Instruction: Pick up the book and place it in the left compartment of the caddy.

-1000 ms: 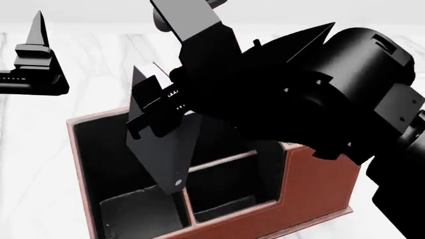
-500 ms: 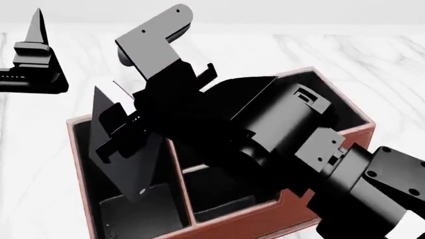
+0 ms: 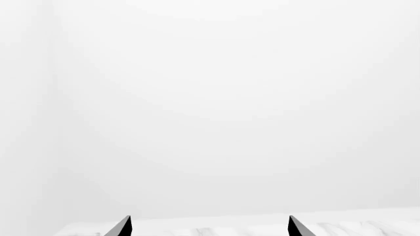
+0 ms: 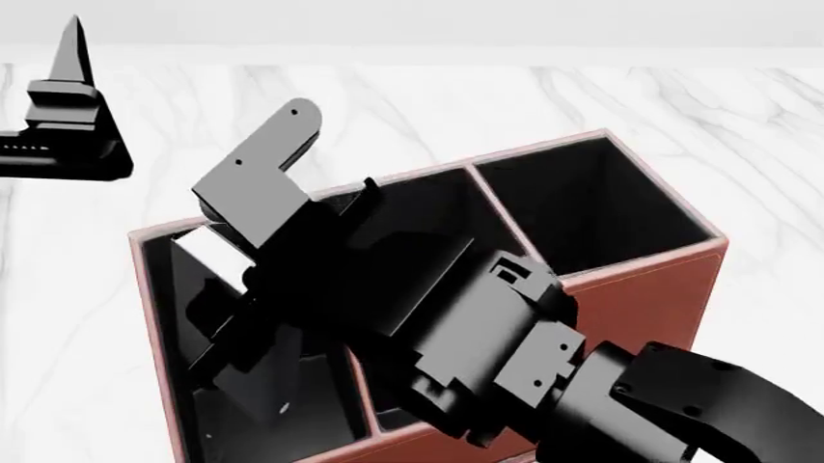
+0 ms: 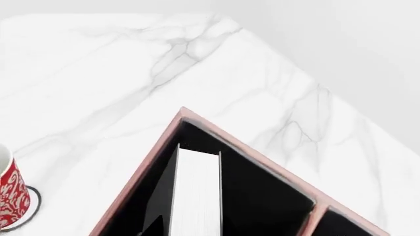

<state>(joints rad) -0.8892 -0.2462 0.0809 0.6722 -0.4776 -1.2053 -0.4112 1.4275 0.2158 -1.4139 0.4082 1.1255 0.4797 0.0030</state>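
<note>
The reddish-brown caddy [image 4: 644, 289] stands on the marble table. My right gripper [image 4: 238, 371] reaches down into its long left compartment [image 4: 165, 280] and is shut on the black book [image 4: 206, 256]. The book stands on edge inside that slot, its white page edges facing up. In the right wrist view the book's pages [image 5: 196, 191] lie inside the caddy's black-lined compartment. My left gripper [image 4: 71, 106] hangs open and empty at the far left, away from the caddy; its fingertips [image 3: 125, 227] are wide apart.
A red-and-white patterned mug [image 5: 10, 196] stands on the table outside the caddy's left wall. The tall square slot [image 4: 586, 207] at the caddy's back right is unoccupied. My right arm [image 4: 515, 357] covers the small front slots.
My right arm has swung left and down, carrying the book from above the caddy's middle deeper into the left compartment. The left gripper has not moved.
</note>
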